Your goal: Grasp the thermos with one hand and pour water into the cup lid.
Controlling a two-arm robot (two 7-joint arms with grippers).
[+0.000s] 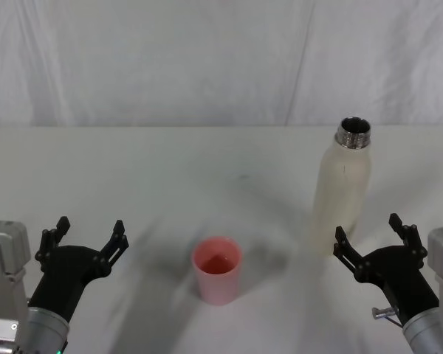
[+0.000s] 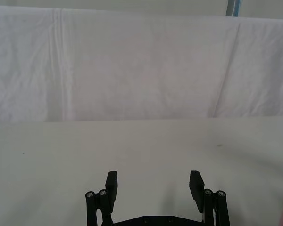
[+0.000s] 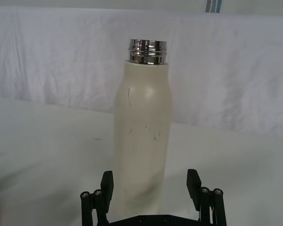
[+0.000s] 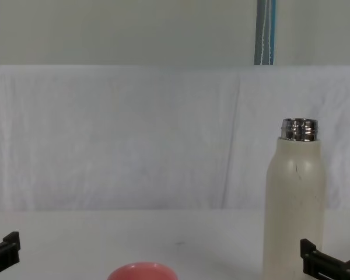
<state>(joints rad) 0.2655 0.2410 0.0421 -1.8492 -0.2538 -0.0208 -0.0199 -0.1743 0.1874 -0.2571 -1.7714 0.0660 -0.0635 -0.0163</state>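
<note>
Thermos (image 1: pixel 342 193) stands straight up, mouth on top. Right hand (image 1: pixel 374 243) spread wide near it, w/ nothing held.

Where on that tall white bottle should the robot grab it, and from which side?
Probably around the straight middle of the thermos, approached from the near side by the right gripper, whose open jaws already face it. It stands upright with an open steel neck, so a side grip below the rounded shoulders suits tipping toward the cup lid.

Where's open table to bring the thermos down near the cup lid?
Bare table lies between the cup lid and thermos, and behind the lid. Tight spot: right gripper, open, at the thermos base. Left gripper sits open, front left.
</note>
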